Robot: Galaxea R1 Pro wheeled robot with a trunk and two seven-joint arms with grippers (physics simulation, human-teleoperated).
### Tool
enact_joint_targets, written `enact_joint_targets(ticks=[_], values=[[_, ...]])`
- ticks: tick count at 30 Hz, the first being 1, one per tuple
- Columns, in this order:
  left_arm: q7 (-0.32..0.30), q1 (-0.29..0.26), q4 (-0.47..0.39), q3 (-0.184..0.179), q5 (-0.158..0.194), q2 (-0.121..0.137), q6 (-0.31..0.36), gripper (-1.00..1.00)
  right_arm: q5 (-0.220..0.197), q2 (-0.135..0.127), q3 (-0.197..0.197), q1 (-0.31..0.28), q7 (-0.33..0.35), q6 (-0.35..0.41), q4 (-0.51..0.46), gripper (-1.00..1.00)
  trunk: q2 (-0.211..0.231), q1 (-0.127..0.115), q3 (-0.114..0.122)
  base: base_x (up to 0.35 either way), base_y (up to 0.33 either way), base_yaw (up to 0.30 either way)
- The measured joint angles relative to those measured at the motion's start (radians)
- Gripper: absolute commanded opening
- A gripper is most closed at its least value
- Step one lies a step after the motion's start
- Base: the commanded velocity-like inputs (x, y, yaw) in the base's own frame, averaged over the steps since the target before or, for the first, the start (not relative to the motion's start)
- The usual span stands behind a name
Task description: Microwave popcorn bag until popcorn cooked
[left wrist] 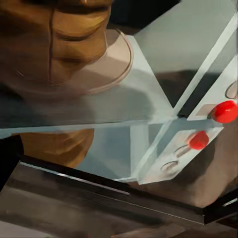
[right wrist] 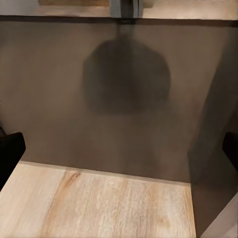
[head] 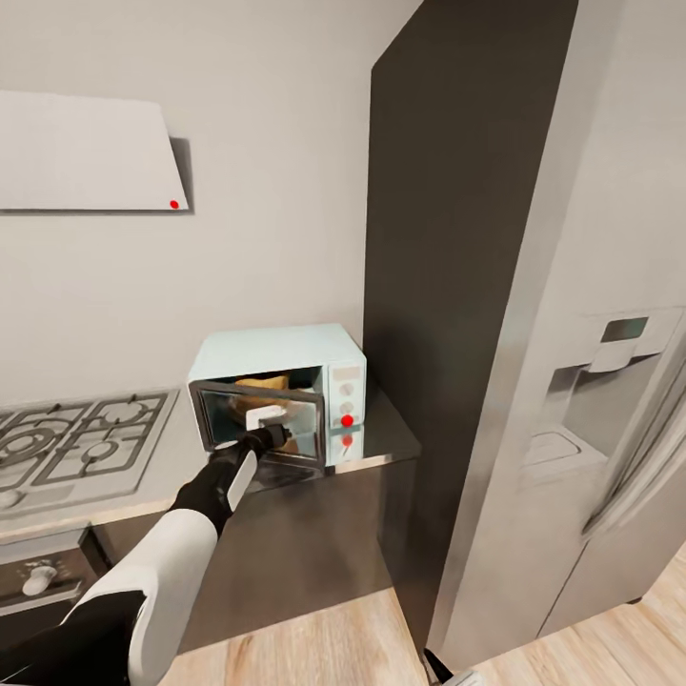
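The mint-white microwave [head: 286, 348] stands on the grey countertop [head: 386, 433] beside the fridge. The tan popcorn bag [head: 262, 383] sits inside it, behind the dark glass door [head: 305, 424]. The left wrist view shows the popcorn bag [left wrist: 69, 39] upright on the round turntable [left wrist: 116, 67]. My left gripper [head: 276, 436] is at the door's lower part. One dark finger [left wrist: 7, 158] sits at the frame's edge, so the jaws look spread. The door stands partly open. My right gripper [right wrist: 119, 153] hangs open and empty.
A red button [head: 347, 420] marks the microwave's white panel. The steel gas hob [head: 81, 443] lies left of the microwave, with a white hood [head: 86, 152] above. The tall grey fridge [head: 534, 333] blocks the right. The right gripper faces a dark cabinet front [right wrist: 124, 99] above the wooden floor [right wrist: 99, 208].
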Motion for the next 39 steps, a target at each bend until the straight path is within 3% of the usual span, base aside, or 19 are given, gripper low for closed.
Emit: enact_joint_targets(ticks=[21,27,39], values=[[0.000,0.002,-0.007,0.000,-0.002,-0.021,0.000,1.00,0.000,0.000,0.025,-0.001,0.000,0.000,0.020,1.00,0.000,0.000,0.000,0.051,-0.039,0.000],[0.000,0.002,-0.007,0.002,-0.002,-0.020,-0.005,1.00,0.000,-0.001,0.058,0.000,0.000,0.000,0.022,1.00,0.000,0.000,0.000,0.078,-0.048,0.000],[0.000,0.001,-0.007,0.004,-0.001,-0.019,-0.007,1.00,0.001,-0.002,0.060,-0.001,0.000,0.000,0.028,1.00,0.000,0.000,0.000,0.078,-0.001,0.000]])
